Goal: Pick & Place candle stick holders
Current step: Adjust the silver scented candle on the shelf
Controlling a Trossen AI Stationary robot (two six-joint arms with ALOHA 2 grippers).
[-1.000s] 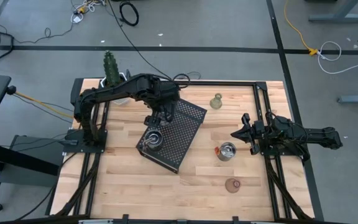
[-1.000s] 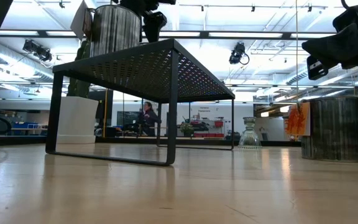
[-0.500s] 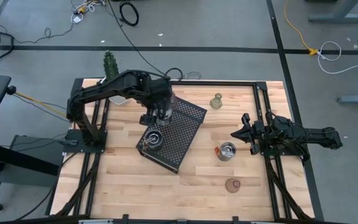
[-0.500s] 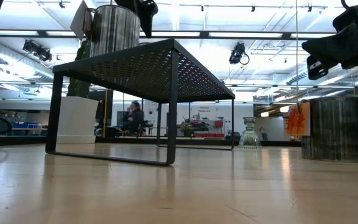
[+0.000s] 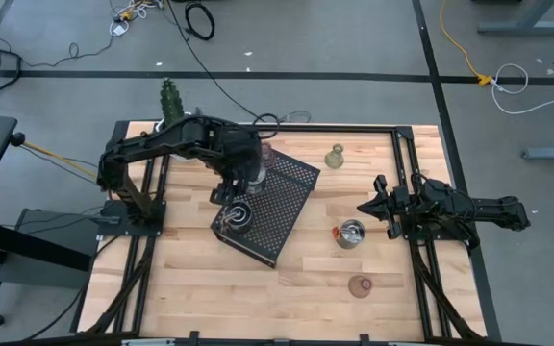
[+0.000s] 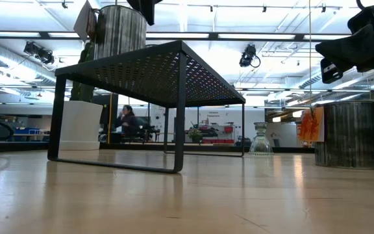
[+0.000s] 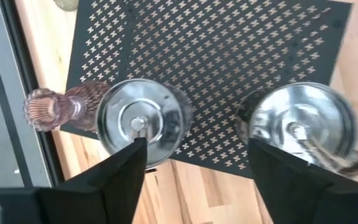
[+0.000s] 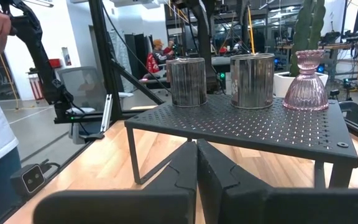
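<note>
High view, left pincer (image 5: 241, 183) above tray (image 5: 291, 197), holders at edge

Black perforated tray (image 5: 279, 197) on the wooden table (image 5: 190, 279), cactus pot (image 5: 172, 108) near tray's far corner, cables (image 5: 200, 19) on floor beyond.

No legible text or labels anywhere.

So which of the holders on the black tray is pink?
The ribbed pink glass holder at the black tray's corner; the other two there are shiny silver cylinders.
</note>
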